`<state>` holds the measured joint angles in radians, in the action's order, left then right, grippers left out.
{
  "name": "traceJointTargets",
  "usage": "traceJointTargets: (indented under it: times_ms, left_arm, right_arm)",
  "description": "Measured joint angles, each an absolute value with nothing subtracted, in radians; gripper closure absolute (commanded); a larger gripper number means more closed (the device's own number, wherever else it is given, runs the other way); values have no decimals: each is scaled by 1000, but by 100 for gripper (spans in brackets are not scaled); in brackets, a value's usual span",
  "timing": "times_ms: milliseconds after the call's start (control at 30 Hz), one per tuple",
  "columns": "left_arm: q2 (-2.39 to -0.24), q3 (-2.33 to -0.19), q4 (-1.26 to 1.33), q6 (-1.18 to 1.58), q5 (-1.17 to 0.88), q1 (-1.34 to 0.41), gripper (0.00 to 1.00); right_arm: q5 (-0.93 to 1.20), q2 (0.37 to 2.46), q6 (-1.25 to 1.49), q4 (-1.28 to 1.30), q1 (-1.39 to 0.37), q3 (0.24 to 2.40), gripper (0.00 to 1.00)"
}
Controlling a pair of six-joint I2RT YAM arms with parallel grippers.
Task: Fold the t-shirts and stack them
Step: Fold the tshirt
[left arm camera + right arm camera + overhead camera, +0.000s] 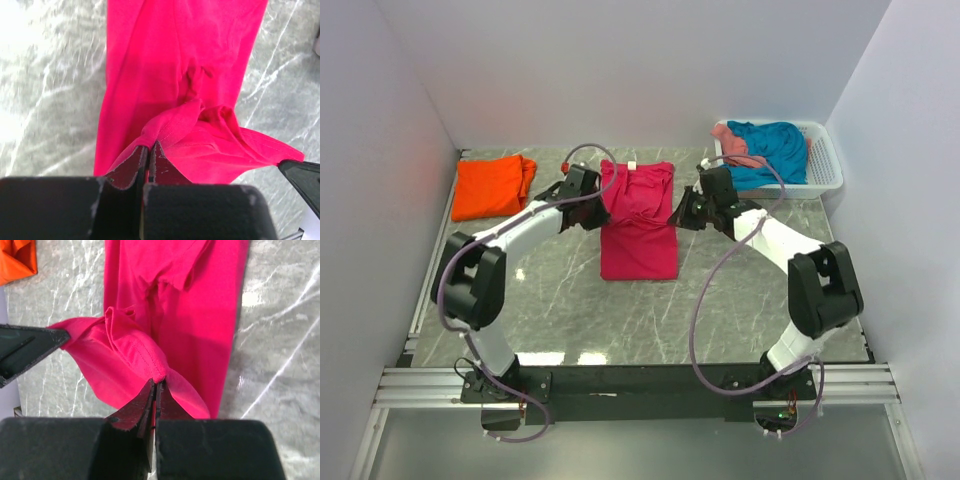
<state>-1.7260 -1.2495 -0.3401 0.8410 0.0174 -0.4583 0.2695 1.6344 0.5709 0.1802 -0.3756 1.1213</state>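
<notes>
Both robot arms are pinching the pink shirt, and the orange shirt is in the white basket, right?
Not quite. The top view shows the orange shirt lying on the table, far left, not in the white basket. The left fingers and right fingers do pinch the pink shirt.

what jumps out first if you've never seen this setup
The magenta t-shirt in the middle stands out, pinched on each side about halfway along its length by the left gripper and right gripper. A folded orange t-shirt lies far left; a white basket of tees sits far right.
</notes>
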Motion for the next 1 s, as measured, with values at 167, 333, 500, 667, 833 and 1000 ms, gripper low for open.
traceJointTargets:
  times_ms: [167, 333, 500, 667, 833, 1000]
  left_arm:
    - [-1820, -1327, -341, 817, -3, -437, 100]
    - [-1897, -1375, -350, 799, -16, -417, 98]
    - [-1966, -1441, -375, 766, -38, -400, 26]
    - [-1979, -1473, -386, 759, -54, -391, 1]
    - [-1916, -1390, -360, 756, -67, -391, 1]
    - [-1743, -1161, -345, 771, -75, -391, 1]
  right_arm:
    - [295, 1718, 572, 166, -360, 1166, 100]
    - [308, 1797, 578, 160, -341, 1220, 95]
    - [310, 1870, 583, 162, -326, 1273, 49]
    - [332, 1899, 575, 170, -316, 1312, 34]
    - [371, 1875, 571, 145, -315, 1266, 30]
    - [424, 1826, 560, 125, -329, 1175, 25]
